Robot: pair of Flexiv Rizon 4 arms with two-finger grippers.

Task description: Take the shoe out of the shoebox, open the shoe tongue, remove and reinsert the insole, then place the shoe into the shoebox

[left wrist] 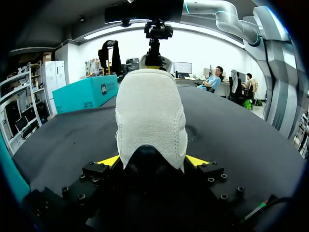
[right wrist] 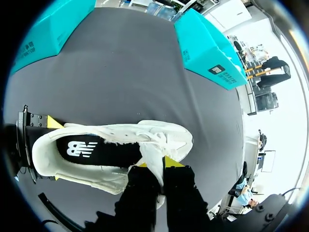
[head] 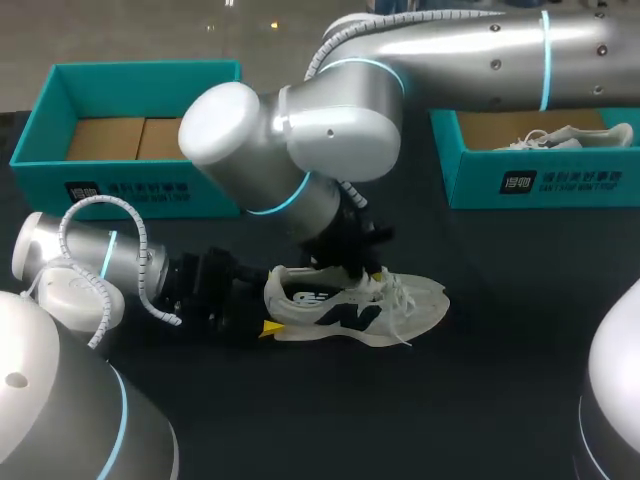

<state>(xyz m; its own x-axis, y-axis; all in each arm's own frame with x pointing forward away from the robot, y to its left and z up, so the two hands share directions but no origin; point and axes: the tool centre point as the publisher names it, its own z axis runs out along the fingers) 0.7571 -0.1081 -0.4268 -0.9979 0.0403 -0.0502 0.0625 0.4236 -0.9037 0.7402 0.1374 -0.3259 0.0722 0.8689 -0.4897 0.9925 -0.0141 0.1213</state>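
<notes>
On the black table (head: 480, 400), between the two open teal boxes, the right arm (head: 300, 130) takes up most of the room. Its thick elbow hangs over the middle but leaves the shoe's collar in overhead view. The left shoebox (head: 130, 190) shows only a cardboard floor, while the right shoebox (head: 560, 180) holds a second shoe (head: 565, 138). Both boxes stand well apart from the work.

The shoe (head: 345, 315) stands on its sole on the bare cloth, outside either box, with its toe toward the robot's right. It looks light. The upper seems soft and would crumple under a squeeze, so the stiffer heel cup and sole are the sound places to grip.

The left gripper (left wrist: 152, 162) has done just that, with a yellow tip pressed on each side of the heel to pin the shoe in place. The right gripper (right wrist: 161, 166) comes down from above with its fingers pinched on the tongue (right wrist: 150, 153), a thin, floppy strip that will follow a pull but could slip free.

The dark insole (right wrist: 106, 151) lies flat inside the shoe. It is probably flexible and snug, so it is best lifted at the heel end, where the opening is widest. The loose laces (head: 405, 300) over the forefoot are the likeliest thing to snag.
</notes>
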